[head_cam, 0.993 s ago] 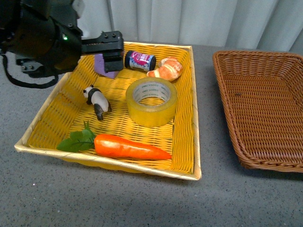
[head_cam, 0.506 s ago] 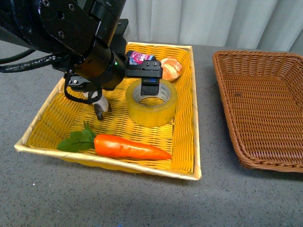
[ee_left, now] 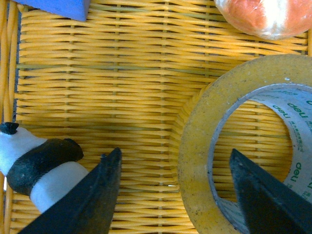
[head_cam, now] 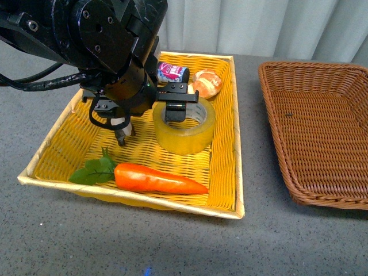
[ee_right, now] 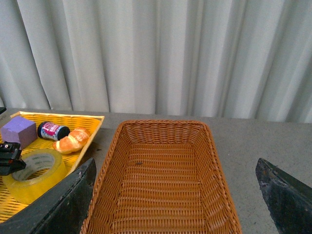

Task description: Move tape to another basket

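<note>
My left gripper (ee_left: 174,161) is spread across the wall of the tape (ee_left: 200,146), one finger in the core and the other over bare weave of the tray (head_cam: 239,172). The panda (ee_left: 34,165) crowds that outer finger, and the croissant (ee_left: 268,17) sits near the roll's far side. The carrot (head_cam: 158,178) lies along the tray's near edge. To the right, the brown basket (head_cam: 322,132) has an open floor, with bare table (head_cam: 256,132) between it and the tray.

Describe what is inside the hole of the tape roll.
The yellow weave of the tray shows through the hole of the tape, and one finger of the left tool sits in the opening. That finger hides the weave beneath it.
</note>
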Tool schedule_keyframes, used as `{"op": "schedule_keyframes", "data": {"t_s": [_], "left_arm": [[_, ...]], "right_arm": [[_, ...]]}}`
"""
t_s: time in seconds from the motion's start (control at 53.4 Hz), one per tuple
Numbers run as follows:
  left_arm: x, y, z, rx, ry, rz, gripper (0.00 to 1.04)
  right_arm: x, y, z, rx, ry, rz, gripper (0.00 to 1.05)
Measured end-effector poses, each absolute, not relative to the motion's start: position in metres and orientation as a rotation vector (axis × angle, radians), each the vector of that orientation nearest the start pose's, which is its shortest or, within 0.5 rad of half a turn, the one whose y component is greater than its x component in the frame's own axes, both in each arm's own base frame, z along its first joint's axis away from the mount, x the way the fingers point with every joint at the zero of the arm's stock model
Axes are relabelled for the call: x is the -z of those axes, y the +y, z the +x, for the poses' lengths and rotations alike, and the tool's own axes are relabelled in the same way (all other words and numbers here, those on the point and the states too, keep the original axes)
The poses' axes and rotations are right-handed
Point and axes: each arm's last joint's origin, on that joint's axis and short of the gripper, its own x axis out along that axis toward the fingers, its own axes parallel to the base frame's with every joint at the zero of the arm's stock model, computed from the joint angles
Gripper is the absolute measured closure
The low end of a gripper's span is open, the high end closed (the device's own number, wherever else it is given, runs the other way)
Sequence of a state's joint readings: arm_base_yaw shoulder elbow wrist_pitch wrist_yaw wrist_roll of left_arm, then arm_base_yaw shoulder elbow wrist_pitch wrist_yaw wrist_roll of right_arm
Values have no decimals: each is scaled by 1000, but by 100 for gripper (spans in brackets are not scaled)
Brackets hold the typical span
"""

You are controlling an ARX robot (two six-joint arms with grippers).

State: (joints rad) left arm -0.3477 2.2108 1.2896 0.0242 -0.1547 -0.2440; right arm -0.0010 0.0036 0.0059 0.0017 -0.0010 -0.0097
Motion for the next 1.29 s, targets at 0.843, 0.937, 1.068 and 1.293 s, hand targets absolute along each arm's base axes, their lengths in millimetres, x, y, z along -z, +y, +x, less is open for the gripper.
{"op": "schedule_keyframes", "data": {"t_s": [0.843,0.937,1.068,1.293], "left_arm": [[-138,-141,416,274,761,47,91],[-159,-135,418,356,704,96,91],[-177,-132,420,493,631,168,91],[-197,-145,419,729,541,341,92]], "right_arm": [[-165,0,98,0,-4,-10,9],[-165,0,98,0,-4,-10,9],[-165,0,98,0,-4,-10,9],[-165,0,98,0,-4,-10,9]]}}
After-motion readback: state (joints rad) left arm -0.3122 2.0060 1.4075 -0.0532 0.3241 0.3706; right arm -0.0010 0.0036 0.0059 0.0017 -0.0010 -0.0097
